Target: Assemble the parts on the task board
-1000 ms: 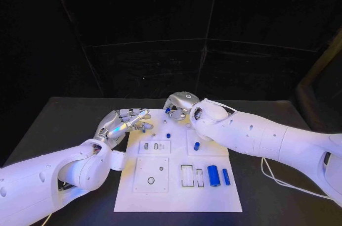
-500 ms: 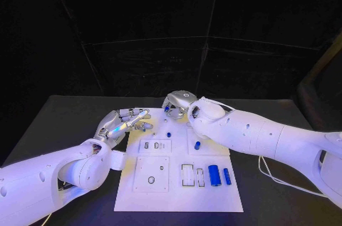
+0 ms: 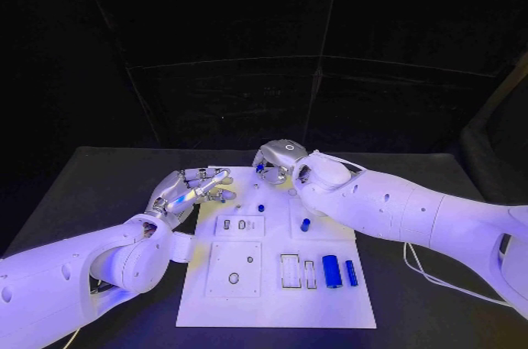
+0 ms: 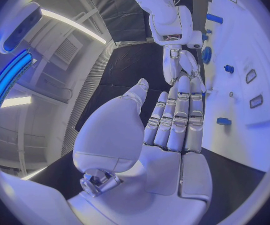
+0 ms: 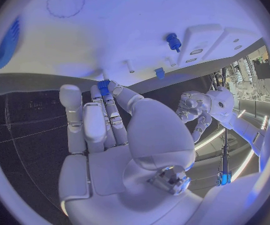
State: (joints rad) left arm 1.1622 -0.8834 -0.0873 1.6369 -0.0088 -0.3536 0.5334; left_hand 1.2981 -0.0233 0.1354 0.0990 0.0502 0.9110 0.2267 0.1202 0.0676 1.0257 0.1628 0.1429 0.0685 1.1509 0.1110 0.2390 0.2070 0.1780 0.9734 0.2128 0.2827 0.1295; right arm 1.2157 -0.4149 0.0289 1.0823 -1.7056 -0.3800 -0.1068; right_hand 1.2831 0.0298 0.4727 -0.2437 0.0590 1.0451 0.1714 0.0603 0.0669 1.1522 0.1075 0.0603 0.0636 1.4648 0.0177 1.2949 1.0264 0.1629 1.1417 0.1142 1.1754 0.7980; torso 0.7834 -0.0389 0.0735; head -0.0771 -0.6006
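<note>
The white, flat, rectangular task board (image 3: 275, 288) is being shown lying on the matte black bench (image 3: 88, 189), its smooth face cut with rectangular and oval recesses. The right hand (image 3: 273, 163), silver and glossy, is being held over the board's far edge; in the right wrist view a small blue part (image 5: 104, 86) is being pinched between the thumb and a fingertip, while the remaining fingers (image 5: 72, 115) are being kept extended alongside. In the head view this part is glimpsed only as a blue fleck under the hand.

The left hand (image 3: 196, 187) is being held at the board's far left corner, near the right hand and apart from it. In the left wrist view its fingers (image 4: 178, 117) are being kept straight and pressed side by side, the thumb set apart, with nothing grasped.

Nearer the robot than the right hand, a blue peg (image 3: 261, 208) and a short blue cylinder (image 3: 304, 224) are being seen on the board. Nearer still, a thick blue cylinder (image 3: 330, 271) and a thin blue bar (image 3: 350, 272) are lying side by side beside two framed slots (image 3: 297, 271). The left wrist view is additionally showing a round blue disc (image 4: 206, 55) just beyond the fingertips.
</note>
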